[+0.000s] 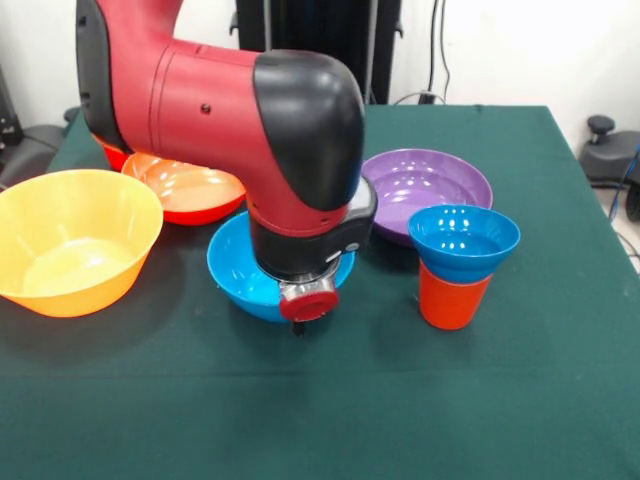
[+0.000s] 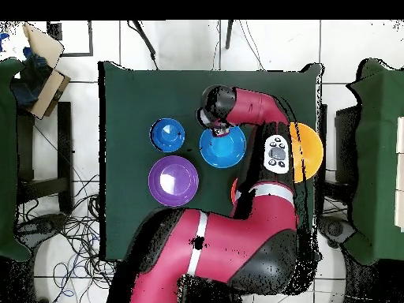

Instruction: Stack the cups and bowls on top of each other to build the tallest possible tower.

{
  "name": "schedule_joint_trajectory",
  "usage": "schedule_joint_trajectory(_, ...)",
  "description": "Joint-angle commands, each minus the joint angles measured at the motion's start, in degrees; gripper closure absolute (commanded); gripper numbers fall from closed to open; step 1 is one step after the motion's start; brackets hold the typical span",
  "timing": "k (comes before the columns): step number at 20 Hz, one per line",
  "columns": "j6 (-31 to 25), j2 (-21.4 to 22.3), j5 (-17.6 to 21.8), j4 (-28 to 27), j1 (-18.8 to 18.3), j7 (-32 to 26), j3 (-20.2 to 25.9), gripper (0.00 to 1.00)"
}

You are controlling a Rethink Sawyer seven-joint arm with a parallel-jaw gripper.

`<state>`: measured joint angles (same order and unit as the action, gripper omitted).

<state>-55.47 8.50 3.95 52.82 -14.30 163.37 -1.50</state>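
Gripper: low at medium blue bowl's near rim; finger state cannot be told.
Small blue bowl: atop orange cup.
Purple bowl: just behind.

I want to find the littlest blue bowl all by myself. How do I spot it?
Start at the green table and find the wide purple bowl. Just in front of it, toward the camera, stands an orange cup, and the small blue bowl sits on top of it. The other blue bowl is bigger, rests on the table, and is partly under the robot arm.
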Motion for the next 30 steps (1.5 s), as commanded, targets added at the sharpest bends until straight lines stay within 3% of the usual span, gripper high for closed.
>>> schedule_joint_trajectory(1, 4.7, 0.1, -0.2, 6.1, -1.8, -14.8, 10.1, 1.0)
schedule_joint_trajectory(4, 7.3, 0.1, -0.1, 6.6, -2.7, -15.1, 11.5, 1.0)
schedule_joint_trajectory(9, 2.0, -0.1, 3.2, 1.4, -0.7, -12.8, 8.0, 1.0)
schedule_joint_trajectory(16, -6.1, 4.0, 3.8, -1.1, 0.9, -12.2, 6.0, 1.0)
schedule_joint_trajectory(21, -19.6, 10.0, 2.8, -4.1, 0.6, -14.8, 6.3, 1.0)
schedule_joint_trajectory(24, -24.5, 11.6, 3.7, -6.6, 0.7, -15.9, 5.9, 1.0)
schedule_joint_trajectory(26, -25.7, 12.3, 5.3, -8.4, 0.8, -18.0, 5.5, 1.0)
schedule_joint_trajectory(30, -28.7, 14.1, 11.3, -13.4, 1.7, -27.4, 4.9, 1.0)
